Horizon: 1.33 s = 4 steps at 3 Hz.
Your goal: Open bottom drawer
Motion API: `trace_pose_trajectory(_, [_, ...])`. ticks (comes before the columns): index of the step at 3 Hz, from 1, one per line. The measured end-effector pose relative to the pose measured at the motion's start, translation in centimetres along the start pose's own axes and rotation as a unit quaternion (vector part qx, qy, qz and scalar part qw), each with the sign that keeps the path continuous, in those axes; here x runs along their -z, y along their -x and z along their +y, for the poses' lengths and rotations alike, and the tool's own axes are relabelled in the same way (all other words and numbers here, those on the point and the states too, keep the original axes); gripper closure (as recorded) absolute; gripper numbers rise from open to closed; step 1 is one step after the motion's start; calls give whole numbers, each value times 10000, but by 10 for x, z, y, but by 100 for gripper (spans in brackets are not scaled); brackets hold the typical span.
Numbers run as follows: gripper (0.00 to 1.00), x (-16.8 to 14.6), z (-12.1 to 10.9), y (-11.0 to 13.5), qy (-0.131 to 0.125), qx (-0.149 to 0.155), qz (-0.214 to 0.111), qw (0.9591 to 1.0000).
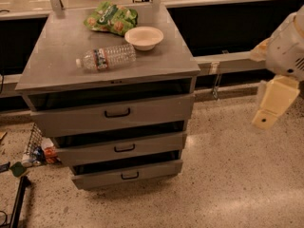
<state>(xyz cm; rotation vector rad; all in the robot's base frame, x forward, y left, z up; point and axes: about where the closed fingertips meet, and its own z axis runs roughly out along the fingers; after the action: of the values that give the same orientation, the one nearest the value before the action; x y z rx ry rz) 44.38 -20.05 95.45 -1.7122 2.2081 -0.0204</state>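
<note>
The grey metal cabinet (pixel 57 70) stands in the middle left with three drawer fronts. The bottom drawer (pixel 156 170) is the lowest and narrowest front, with a small black bar handle (pixel 129 175). A dark gap shows above it, as above the other two drawers. My gripper (pixel 270 103) hangs at the far right edge, cream-coloured, well to the right of the cabinet and above the floor, higher than the cabinet top. It touches nothing.
On the cabinet top lie a clear water bottle (pixel 105 57), a white bowl (pixel 144 37) and a green snack bag (pixel 110 18). A wire basket with small items (pixel 35 148) sits on the floor at the left. A dark counter front runs behind.
</note>
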Motion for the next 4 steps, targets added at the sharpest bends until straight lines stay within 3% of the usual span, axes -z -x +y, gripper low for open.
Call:
trace_pose_trajectory(1, [0, -73, 10, 22, 420, 7, -558, 9976])
trace_pose_trajectory(2, [0, -190, -3, 62, 648, 505, -1066, 9909])
trace_pose_trajectory(3, [0, -288, -8, 85, 904, 1046, -1214, 9829])
trace_pose_trajectory(4, [0, -287, -6, 86, 899, 1063, -1173, 9833])
